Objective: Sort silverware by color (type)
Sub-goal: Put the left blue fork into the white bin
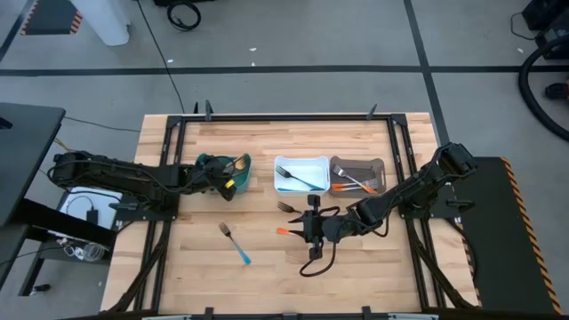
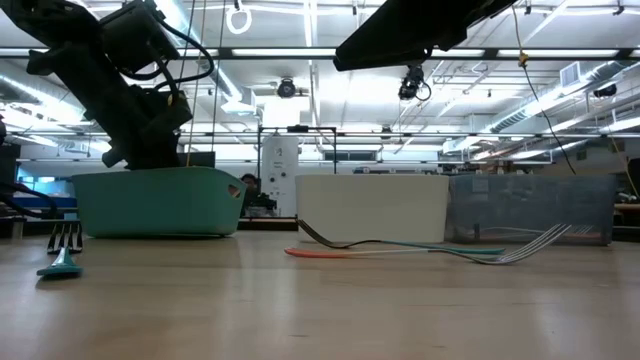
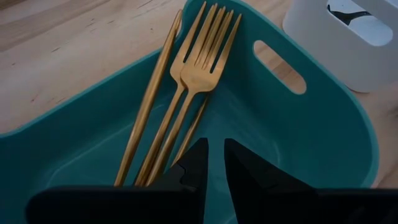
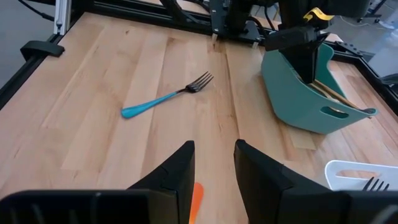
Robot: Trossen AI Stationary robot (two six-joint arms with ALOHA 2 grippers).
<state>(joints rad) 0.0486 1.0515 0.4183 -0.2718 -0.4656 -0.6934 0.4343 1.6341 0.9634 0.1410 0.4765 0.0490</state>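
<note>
Orange fork (image 4: 195,200) lies on table just below right gripper (image 4: 214,163), fingers parted, nothing held; pickup judged in hand. Left gripper (image 3: 212,163) parted inside teal bin (image 3: 323,134) over gold forks (image 3: 198,71) (released). Blue fork (image 1: 236,244) unsorted. Next: descent, closure on handle.

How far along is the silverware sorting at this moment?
Partly done. Gold forks lie in the teal bin, where the left gripper sits empty; forks also lie in the white bin and grey bin. The right gripper hovers open over the orange-handled fork. The blue-handled fork remains on the table.
</note>
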